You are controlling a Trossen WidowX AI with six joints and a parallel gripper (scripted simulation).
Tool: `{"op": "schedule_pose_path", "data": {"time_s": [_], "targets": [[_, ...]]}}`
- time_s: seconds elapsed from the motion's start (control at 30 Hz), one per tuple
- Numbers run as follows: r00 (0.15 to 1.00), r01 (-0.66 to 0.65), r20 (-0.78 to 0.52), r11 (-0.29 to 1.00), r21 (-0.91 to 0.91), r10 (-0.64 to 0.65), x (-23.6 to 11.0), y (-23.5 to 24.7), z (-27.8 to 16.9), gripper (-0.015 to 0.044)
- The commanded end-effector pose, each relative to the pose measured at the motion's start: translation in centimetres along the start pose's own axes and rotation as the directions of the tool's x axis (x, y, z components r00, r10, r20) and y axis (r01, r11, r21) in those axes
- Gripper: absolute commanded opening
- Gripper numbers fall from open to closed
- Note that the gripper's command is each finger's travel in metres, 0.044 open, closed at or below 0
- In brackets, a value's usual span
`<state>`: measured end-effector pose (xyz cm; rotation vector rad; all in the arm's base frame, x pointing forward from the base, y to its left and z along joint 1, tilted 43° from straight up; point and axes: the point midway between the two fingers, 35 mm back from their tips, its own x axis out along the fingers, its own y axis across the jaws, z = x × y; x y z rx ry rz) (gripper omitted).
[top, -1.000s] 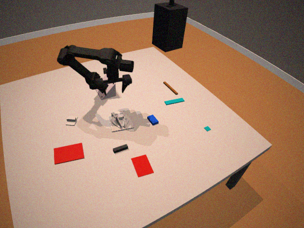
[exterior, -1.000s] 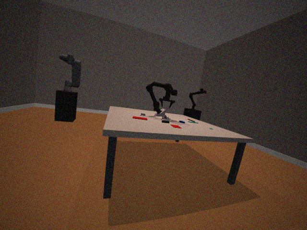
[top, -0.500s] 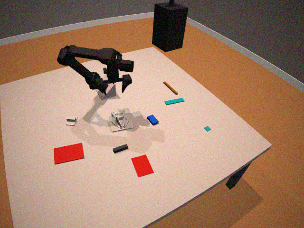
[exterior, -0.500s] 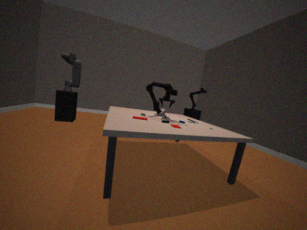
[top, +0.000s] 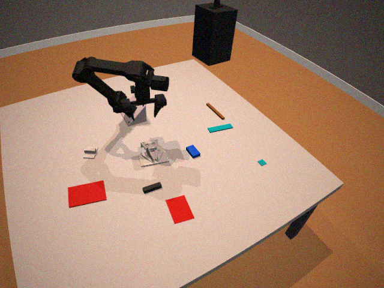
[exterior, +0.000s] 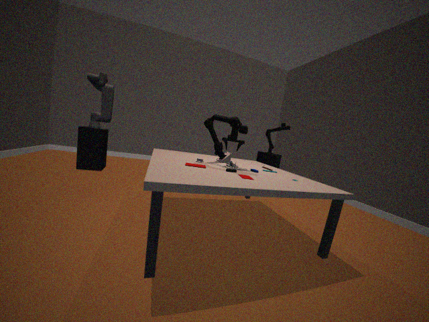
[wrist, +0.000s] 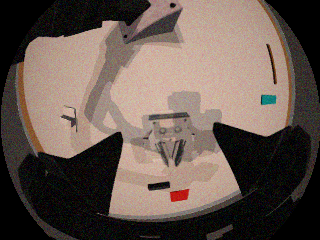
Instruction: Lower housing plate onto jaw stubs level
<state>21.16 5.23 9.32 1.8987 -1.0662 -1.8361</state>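
Top view, left to right: small bracket [top: 90, 152] [exterior: 199, 160] [wrist: 75, 121] at left; housing plate [top: 150, 144] [wrist: 170, 125] over the pale jaws, mid-table; gripper [top: 144, 118] [exterior: 232, 149] [wrist: 168, 132] raised above, fingers wide, nothing between them. Placing looks done; backing away seems the step in hand. Best done straight up, fingers kept wide, no sideways drift that might clip the plate; check level before calling it closed. Wrist view shows two round features on the plate, too small in exterior. Top view shows the blue block [top: 192, 151] [exterior: 254, 170], missing from wrist. Level: cannot tell.
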Motion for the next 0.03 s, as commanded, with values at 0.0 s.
{"op": "schedule_pose_path", "data": {"time_s": [0.0], "targets": [[1.0, 0.004, 0.004, 1.0, 0.005, -0.004, -0.09, -0.04, 0.03, 0.044]]}}
